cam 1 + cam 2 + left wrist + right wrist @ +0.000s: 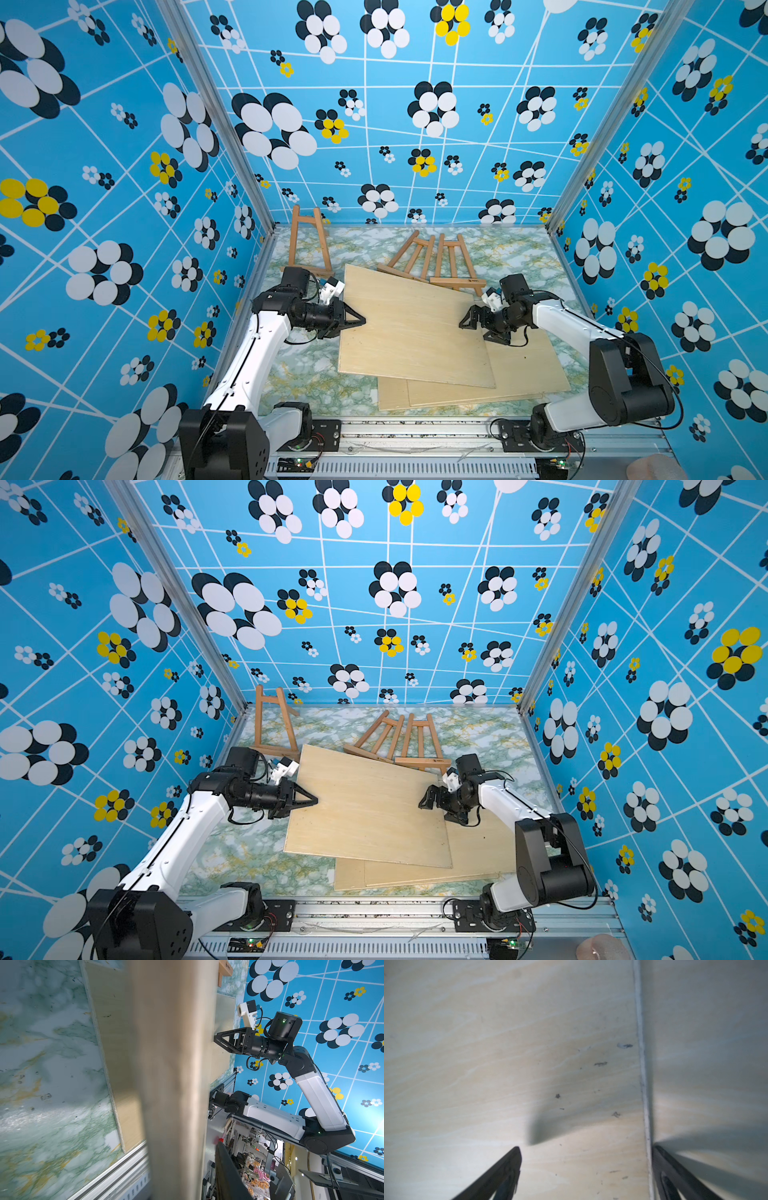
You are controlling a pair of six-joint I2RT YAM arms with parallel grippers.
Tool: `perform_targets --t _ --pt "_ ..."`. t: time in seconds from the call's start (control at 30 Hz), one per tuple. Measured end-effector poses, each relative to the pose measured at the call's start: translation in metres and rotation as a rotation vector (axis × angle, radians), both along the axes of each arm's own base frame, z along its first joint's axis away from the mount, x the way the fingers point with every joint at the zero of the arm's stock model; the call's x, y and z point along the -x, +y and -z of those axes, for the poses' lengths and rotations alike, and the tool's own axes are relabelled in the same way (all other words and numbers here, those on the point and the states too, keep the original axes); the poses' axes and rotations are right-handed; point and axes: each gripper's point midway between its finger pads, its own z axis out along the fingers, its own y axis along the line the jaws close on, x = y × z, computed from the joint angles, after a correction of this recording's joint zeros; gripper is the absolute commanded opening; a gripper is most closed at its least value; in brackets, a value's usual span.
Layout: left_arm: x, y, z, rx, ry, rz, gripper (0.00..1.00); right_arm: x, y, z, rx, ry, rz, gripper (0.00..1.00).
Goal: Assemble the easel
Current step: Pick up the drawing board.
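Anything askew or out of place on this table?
Yes. Two easels lie flat at the back, apart from the standing easel. The top board is skewed over the lower boards with its left side held up, so their edges do not line up.

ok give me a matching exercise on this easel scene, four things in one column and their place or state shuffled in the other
Things:
1. lone small wooden easel
2. pair of small wooden easels
3. top pale plywood board
4. black right gripper

Places or states:
A. lying flat side by side, near the middle of the back wall
B. jaws wide open over a board edge
C. standing upright in the back left corner
D. askew over the lower plywood boards, left side held up

Pairs: 1-C, 2-A, 3-D, 4-B
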Motion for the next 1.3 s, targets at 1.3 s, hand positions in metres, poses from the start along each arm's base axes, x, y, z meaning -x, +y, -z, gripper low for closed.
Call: perform_targets --t 1.3 --pt "-0.01 -0.006 0.018 0.134 -0.017 -0.009 0.0 -0.01 -0.012 -0.011 0.073 -0.069 0.03 0.99"
